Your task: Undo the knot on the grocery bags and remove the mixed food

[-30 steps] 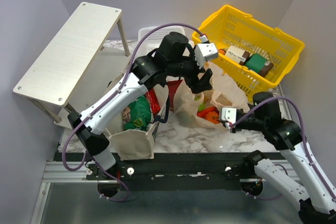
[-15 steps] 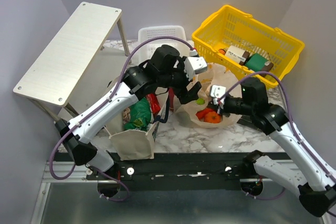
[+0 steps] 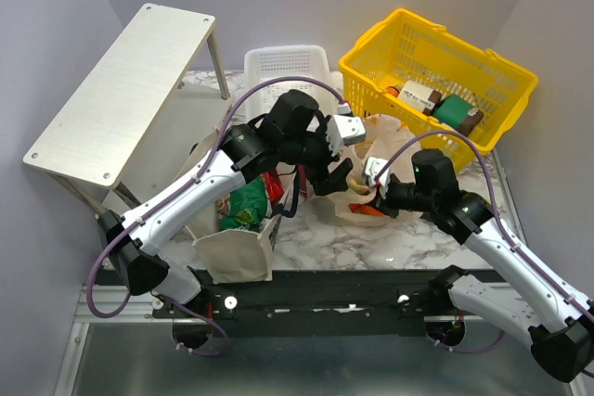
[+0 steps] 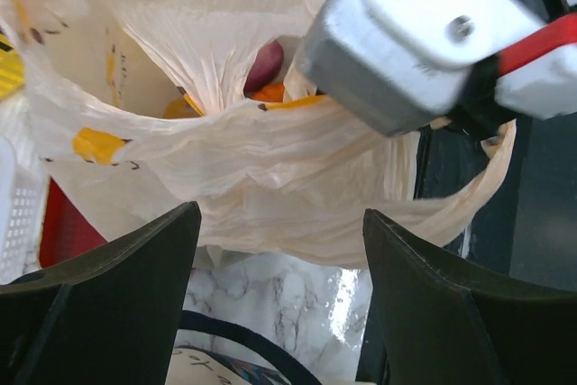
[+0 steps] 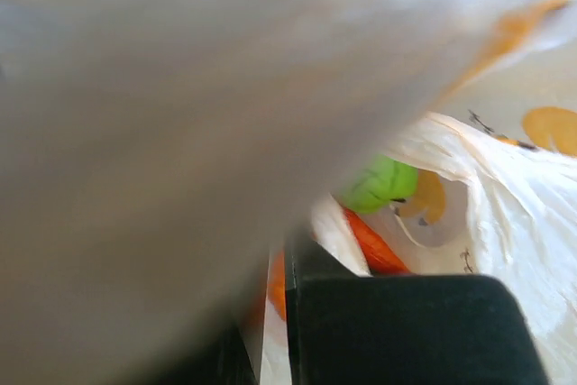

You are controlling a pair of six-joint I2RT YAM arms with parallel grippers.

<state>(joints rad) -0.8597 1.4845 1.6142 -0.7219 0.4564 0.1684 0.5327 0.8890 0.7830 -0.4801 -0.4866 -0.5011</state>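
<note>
- Left claw (image 4: 281, 223): the fingers stand wide apart and hold nothing. They face the near wall of the plastic bag (image 4: 225, 155), just beside it.
- Right claw (image 5: 287, 313): the fingers are nearly together with bag film caught between them. We judge it clamped on the bag's rim and holding it up. Film smears across most of its lens.
- We find no knot in view. The bag's mouth gapes, so we judge the untying done and the emptying in hand.
- Food lies inside the plastic bag: a green apple (image 5: 379, 185), a carrot (image 5: 371, 242) and an onion (image 4: 266, 65).
- The canvas tote (image 3: 237, 252) stands to the left of the bag, with a green snack bag (image 3: 243, 203) in it.
- Recommendation: hold the rim taut and high, bring the left claw in through the mouth, and close on one item only. Keep the thin film out of the pinch and keep the two claws, now near each other, from colliding.
- Surface: the table top (image 3: 371, 240) is smooth and marble-patterned, so we expect round fruit to roll if dropped on it.
- Room: plain pale walls stand close on three sides. There is a white shelf (image 3: 121, 81) at the left, a white basket (image 3: 283, 62) at the back and a yellow basket (image 3: 506, 90) at the right holding boxes (image 3: 422, 95).
</note>
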